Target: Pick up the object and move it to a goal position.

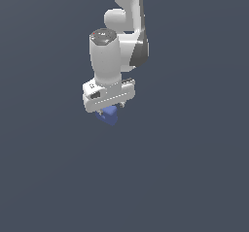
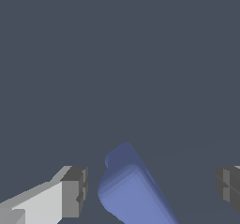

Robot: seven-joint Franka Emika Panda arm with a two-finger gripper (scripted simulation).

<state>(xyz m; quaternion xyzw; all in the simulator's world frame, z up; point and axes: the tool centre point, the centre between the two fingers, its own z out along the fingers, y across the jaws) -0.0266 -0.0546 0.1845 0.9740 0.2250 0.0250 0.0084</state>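
The object (image 1: 110,116) is a small matte blue blocky piece just under the white hand of my gripper (image 1: 111,109) in the exterior view; the hand hides its upper part. In the wrist view the blue piece (image 2: 133,190) lies between the two dark fingertips (image 2: 75,192), with a visible gap on each side. The gripper (image 2: 151,190) is open around the piece and does not touch it on either side. The piece is narrower than the spread of the fingers. Whether it rests on the ground cannot be told.
A plain dark grey-blue surface (image 1: 194,177) fills both views. The white arm (image 1: 124,37) rises behind the gripper toward the top of the exterior view. No other objects show, and no goal marker shows.
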